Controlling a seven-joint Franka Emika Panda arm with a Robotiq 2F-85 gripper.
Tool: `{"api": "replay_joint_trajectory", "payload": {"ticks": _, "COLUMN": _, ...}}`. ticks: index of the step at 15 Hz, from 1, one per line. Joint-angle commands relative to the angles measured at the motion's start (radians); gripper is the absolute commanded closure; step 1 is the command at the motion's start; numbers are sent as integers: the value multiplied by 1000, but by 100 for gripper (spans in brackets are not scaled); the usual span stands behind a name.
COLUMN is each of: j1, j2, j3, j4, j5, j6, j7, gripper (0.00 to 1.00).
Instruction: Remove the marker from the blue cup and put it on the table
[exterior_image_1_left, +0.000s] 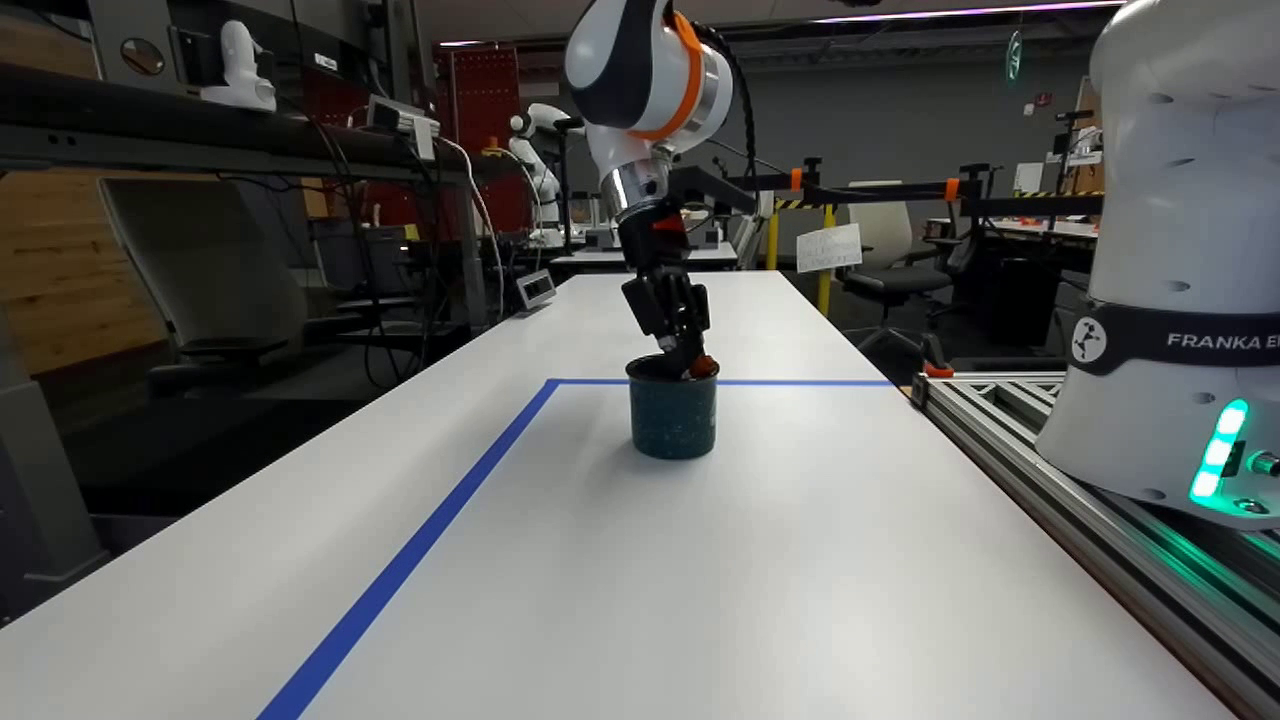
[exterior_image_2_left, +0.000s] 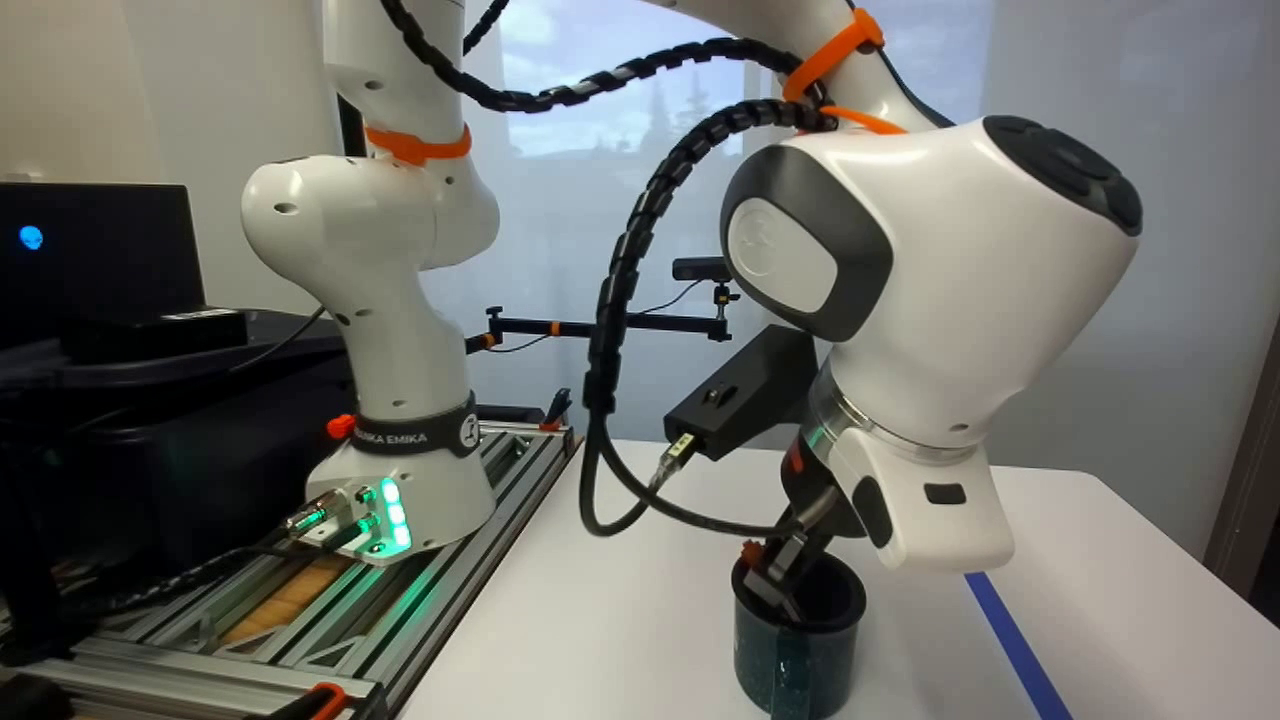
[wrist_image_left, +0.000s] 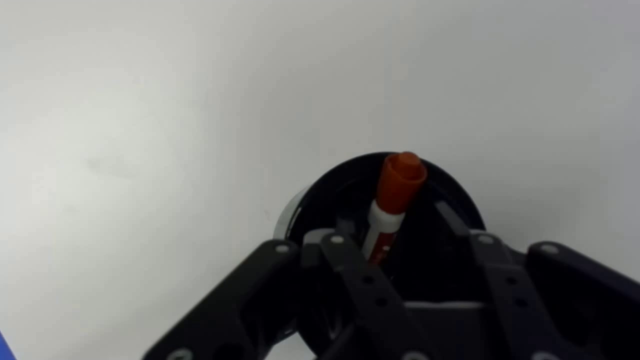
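The blue cup (exterior_image_1_left: 673, 422) stands upright on the white table (exterior_image_1_left: 720, 600); it also shows in an exterior view (exterior_image_2_left: 835, 660), with what looks like a handle facing that camera. The marker stands tilted in the cup; its orange-red end (wrist_image_left: 401, 182) and white body show in the wrist view, its lower part hidden. The orange end also shows at the rim in both exterior views (exterior_image_1_left: 704, 367) (exterior_image_2_left: 752, 552). My gripper (wrist_image_left: 402, 222) points down with its fingertips inside the cup. The fingers are apart, one on each side of the marker, which lies closer to the left finger in the wrist view.
The cup wall surrounds the fingertips closely. Blue tape lines (exterior_image_1_left: 440, 515) mark the table. The robot base (exterior_image_1_left: 1170, 430) stands on a metal frame (exterior_image_1_left: 1080, 540) along the table's edge. A small grey device (exterior_image_1_left: 536, 289) sits at the far edge. A black cable (exterior_image_2_left: 625, 250) hangs beside the wrist.
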Motion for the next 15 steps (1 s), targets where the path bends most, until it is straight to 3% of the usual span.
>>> {"api": "replay_joint_trajectory", "payload": {"ticks": 1, "j1": -13, "j2": 18, "j3": 18, "j4": 13, "j5": 9, "j6": 2, "j7": -16, "gripper": 62}}
{"api": "replay_joint_trajectory", "payload": {"ticks": 3, "j1": -12, "j2": 23, "j3": 22, "j4": 12, "j5": 6, "j6": 5, "j7": -15, "gripper": 59}}
{"api": "replay_joint_trajectory", "payload": {"ticks": 5, "j1": -13, "j2": 32, "j3": 24, "j4": 14, "j5": 1, "j6": 7, "j7": -16, "gripper": 63}}
{"api": "replay_joint_trajectory", "payload": {"ticks": 6, "j1": -13, "j2": 35, "j3": 24, "j4": 14, "j5": -1, "j6": 10, "j7": -15, "gripper": 68}}
{"api": "replay_joint_trajectory", "payload": {"ticks": 7, "j1": -14, "j2": 38, "j3": 24, "j4": 14, "j5": -3, "j6": 14, "j7": -14, "gripper": 87}}
{"api": "replay_joint_trajectory", "payload": {"ticks": 9, "j1": -13, "j2": 28, "j3": 24, "j4": 11, "j5": -8, "j6": 15, "j7": -13, "gripper": 98}}
{"api": "replay_joint_trajectory", "payload": {"ticks": 15, "j1": 4, "j2": -73, "j3": 37, "j4": -13, "j5": -18, "j6": -29, "j7": 8, "gripper": 95}}
